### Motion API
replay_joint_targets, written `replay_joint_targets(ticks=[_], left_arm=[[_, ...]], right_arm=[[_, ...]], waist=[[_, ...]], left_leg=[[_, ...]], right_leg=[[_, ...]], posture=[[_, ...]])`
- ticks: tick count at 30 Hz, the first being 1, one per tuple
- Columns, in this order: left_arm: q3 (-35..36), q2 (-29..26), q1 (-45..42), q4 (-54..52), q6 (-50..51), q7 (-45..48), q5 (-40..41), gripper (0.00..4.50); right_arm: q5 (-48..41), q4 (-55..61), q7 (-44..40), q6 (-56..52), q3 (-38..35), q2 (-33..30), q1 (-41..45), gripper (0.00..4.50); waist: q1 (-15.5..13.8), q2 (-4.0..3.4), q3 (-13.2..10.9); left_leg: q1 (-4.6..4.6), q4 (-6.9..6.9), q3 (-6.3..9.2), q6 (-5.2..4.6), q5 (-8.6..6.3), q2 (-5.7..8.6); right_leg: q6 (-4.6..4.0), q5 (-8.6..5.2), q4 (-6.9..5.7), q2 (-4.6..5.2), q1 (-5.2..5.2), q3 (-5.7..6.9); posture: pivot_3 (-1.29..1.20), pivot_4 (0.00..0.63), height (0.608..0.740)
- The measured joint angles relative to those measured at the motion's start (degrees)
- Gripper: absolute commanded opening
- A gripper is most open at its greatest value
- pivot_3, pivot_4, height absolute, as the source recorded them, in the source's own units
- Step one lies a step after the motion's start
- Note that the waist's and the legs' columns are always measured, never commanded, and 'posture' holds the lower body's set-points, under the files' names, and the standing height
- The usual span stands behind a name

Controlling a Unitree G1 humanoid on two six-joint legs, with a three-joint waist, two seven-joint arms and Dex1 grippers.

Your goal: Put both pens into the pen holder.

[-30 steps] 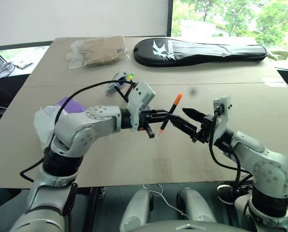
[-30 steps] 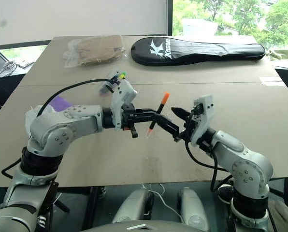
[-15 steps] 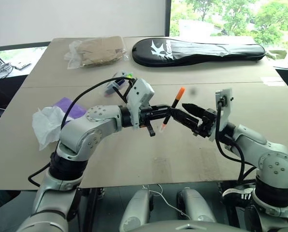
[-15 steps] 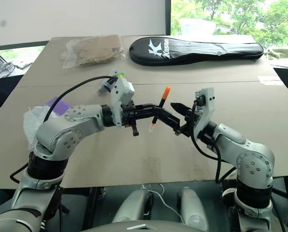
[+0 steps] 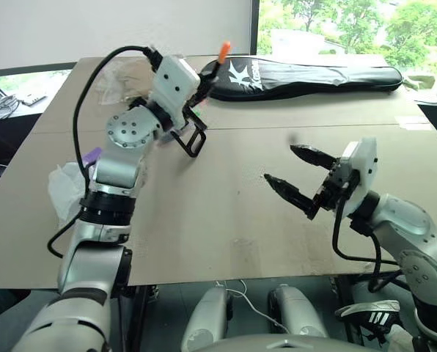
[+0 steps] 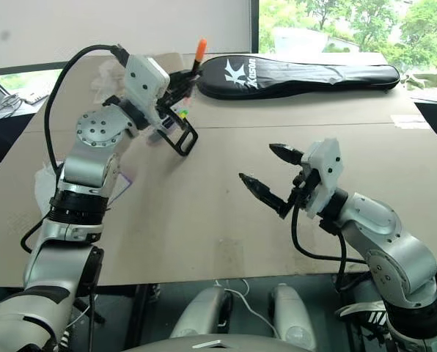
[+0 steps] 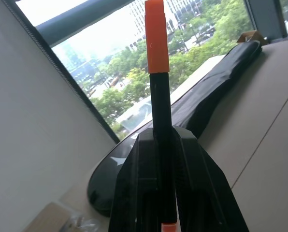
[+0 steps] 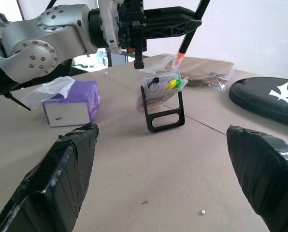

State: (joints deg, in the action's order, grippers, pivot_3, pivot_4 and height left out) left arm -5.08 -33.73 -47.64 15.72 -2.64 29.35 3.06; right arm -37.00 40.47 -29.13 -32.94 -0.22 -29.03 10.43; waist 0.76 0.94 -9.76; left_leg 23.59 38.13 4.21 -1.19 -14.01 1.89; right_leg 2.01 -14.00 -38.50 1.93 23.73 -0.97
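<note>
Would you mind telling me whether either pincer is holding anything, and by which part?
The left pincer grips the black pen with orange ends around its middle. The right pincer is open and empty.

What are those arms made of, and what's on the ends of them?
Both arms are rounded silver-grey metal segments with dark joints and ringed round caps. A black cable loops along each. Each wrist carries a white boxy block. The left gripper and the right gripper each have two tapered black fingers, wrapped in what looks like black tape.
</note>
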Motion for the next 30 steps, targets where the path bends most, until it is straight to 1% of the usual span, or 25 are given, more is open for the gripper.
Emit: replay_joint_targets(ticks=[3,8,13,20,24,29,30], left_arm=[[0.0,-0.4,-0.4,5.0,-6.4,-2.2,-4.2,0.02],[0.1,0.2,-0.4,10.5,-12.5,-2.5,-6.4,0.02],[0.4,1.5,-0.1,10.1,-12.8,-2.6,-6.3,0.02],[1.2,2.1,4.4,5.0,-11.4,-2.4,-6.1,0.02],[2.4,1.7,7.0,5.1,-10.7,-2.2,-6.2,0.02],[3.1,1.4,7.1,5.8,-10.7,-2.4,-6.3,0.02],[3.1,1.4,7.1,6.6,-10.7,-2.4,-6.3,0.42]], right_arm=[[1.6,0.0,-1.5,2.0,0.5,-0.7,-0.7,4.50],[3.8,0.0,-2.4,3.5,1.1,-1.2,-1.3,4.50],[4.6,0.1,-3.1,4.1,1.1,-1.7,-2.2,4.50],[5.0,0.0,-3.5,4.2,1.6,-1.7,-2.2,4.50],[5.0,-0.1,-4.3,4.1,1.7,-2.2,-2.1,4.50],[4.6,-0.5,-4.3,2.8,1.7,-2.3,0.0,4.50],[4.4,-0.5,-4.3,2.2,1.7,-2.5,0.3,4.50]], waist=[[-0.1,0.00,0.0],[-0.2,0.01,0.0],[-0.1,0.02,0.0],[0.0,0.01,0.0],[0.0,0.02,0.0],[-0.1,0.02,0.0],[-0.1,0.02,0.0]], left_leg=[[0.05,0.06,0.00,-0.01,-0.01,0.04],[0.09,0.09,0.09,-0.02,-0.01,0.05],[0.10,0.09,0.10,-0.02,-0.01,0.05],[0.05,0.09,0.09,-0.02,-0.01,0.02],[0.07,0.11,0.09,-0.02,-0.01,0.03],[0.07,0.12,0.10,-0.02,-0.01,0.04],[0.07,0.12,0.10,-0.02,-0.01,0.04]], right_leg=[[0.01,0.00,0.02,0.05,0.00,0.01],[0.01,0.00,0.02,0.09,0.00,0.09],[0.01,0.01,0.01,0.08,0.00,0.09],[0.01,0.01,-0.03,0.08,0.00,0.06],[0.01,0.01,-0.03,0.07,-0.01,0.08],[0.01,0.01,-0.03,0.08,-0.01,0.09],[0.01,0.01,-0.03,0.08,-0.01,0.09]], posture=[[0.00,0.150,0.740],[0.00,0.150,0.740],[0.00,0.150,0.740],[0.00,0.150,0.740],[0.00,0.150,0.740],[0.00,0.150,0.740],[0.00,0.150,0.740]])
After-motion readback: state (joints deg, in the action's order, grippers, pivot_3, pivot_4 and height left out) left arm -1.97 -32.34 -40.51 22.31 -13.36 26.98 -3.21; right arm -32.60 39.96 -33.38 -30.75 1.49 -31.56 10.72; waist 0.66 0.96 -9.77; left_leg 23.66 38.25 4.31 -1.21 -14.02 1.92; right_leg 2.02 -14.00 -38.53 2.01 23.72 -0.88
